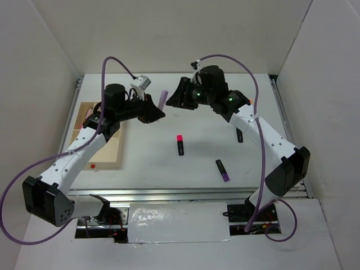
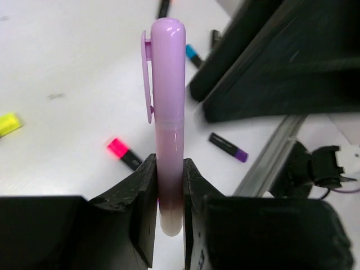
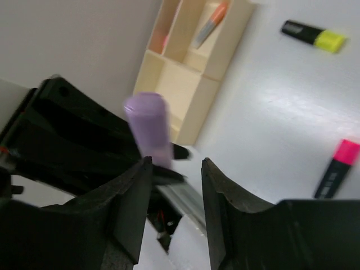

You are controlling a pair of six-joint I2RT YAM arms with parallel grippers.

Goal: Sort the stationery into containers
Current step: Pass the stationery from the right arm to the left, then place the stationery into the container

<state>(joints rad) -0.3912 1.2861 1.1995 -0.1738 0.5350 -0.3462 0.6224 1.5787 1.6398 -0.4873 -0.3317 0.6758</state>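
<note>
Marker [image 2: 169,84], pastel lilac plastic with a clipped cap, stands clamped in the left gripper [image 2: 170,174], right of the tan wooden tray [image 1: 109,157]; the right gripper [image 3: 173,169] has its jaws apart.

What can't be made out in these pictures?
- Top view: the left arm covers most of the light tan wooden tray, hiding its contents.
- Top view: the right arm partly hides a black marker.
- Left wrist view: the left edge cuts off a yellow marker.
- Right wrist view: the top edge cuts off the tray.
</note>
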